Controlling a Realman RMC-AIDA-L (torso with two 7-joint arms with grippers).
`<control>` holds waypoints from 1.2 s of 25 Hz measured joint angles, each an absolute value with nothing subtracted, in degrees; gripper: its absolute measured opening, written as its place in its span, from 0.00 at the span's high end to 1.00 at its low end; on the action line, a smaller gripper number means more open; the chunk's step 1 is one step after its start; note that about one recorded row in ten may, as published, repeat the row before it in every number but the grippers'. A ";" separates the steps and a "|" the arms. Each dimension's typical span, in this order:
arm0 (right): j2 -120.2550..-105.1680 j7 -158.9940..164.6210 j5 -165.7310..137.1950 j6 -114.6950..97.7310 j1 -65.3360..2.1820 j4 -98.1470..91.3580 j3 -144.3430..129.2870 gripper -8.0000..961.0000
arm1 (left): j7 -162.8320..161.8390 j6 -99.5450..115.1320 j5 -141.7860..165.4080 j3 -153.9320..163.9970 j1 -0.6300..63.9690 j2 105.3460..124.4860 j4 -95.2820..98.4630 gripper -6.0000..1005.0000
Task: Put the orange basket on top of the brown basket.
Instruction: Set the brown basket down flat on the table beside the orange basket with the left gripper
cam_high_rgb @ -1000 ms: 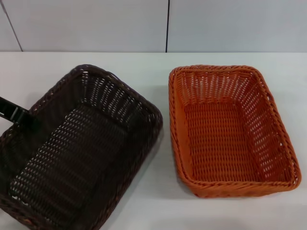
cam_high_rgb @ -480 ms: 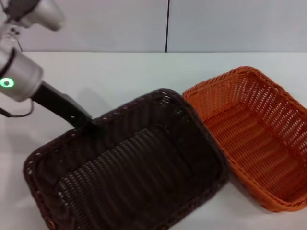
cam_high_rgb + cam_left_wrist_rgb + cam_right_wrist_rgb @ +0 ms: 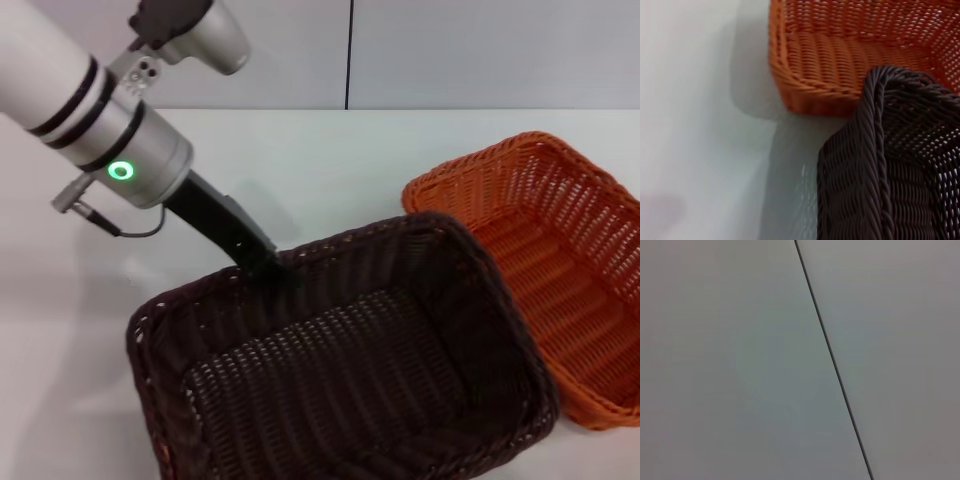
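The brown basket [image 3: 340, 370] is at the front centre, tilted. My left gripper [image 3: 262, 262] is shut on its far left rim and holds it. Its right side overlaps the near left edge of the orange basket [image 3: 560, 270], which lies angled on the white table at the right. In the left wrist view the brown basket's braided rim [image 3: 875, 150] is close up, with the orange basket [image 3: 850, 55] just beyond it on the table. The right gripper is out of view; its wrist view shows only a grey panel with a seam.
The white table [image 3: 330, 170] runs back to a grey panelled wall [image 3: 450, 50]. My left arm [image 3: 90, 110] reaches in from the upper left over the table.
My left arm has swung in from the left and carried the brown basket to the right, up against the orange basket. The orange basket has turned and shifted to the right.
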State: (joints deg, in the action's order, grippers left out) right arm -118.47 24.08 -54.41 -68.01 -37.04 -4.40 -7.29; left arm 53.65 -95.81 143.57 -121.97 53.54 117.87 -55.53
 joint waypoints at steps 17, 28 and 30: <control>-118.47 24.07 -54.40 -68.02 -37.18 -4.51 -7.19 0.25 | 55.17 -95.66 137.33 -119.44 54.64 117.95 -55.02 0.74; -118.48 24.08 -54.40 -67.94 -37.61 -4.67 -6.94 0.25 | 54.88 -95.07 134.84 -121.76 53.19 117.81 -57.04 0.63; -118.48 24.31 -54.45 -67.93 -37.62 -4.92 -7.16 0.25 | 54.96 -94.06 133.43 -122.32 51.88 117.85 -59.42 0.58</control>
State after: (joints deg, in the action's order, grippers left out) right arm -118.48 24.31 -54.45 -67.93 -37.62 -4.92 -7.16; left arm 54.96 -94.06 133.43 -122.32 51.88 117.85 -59.42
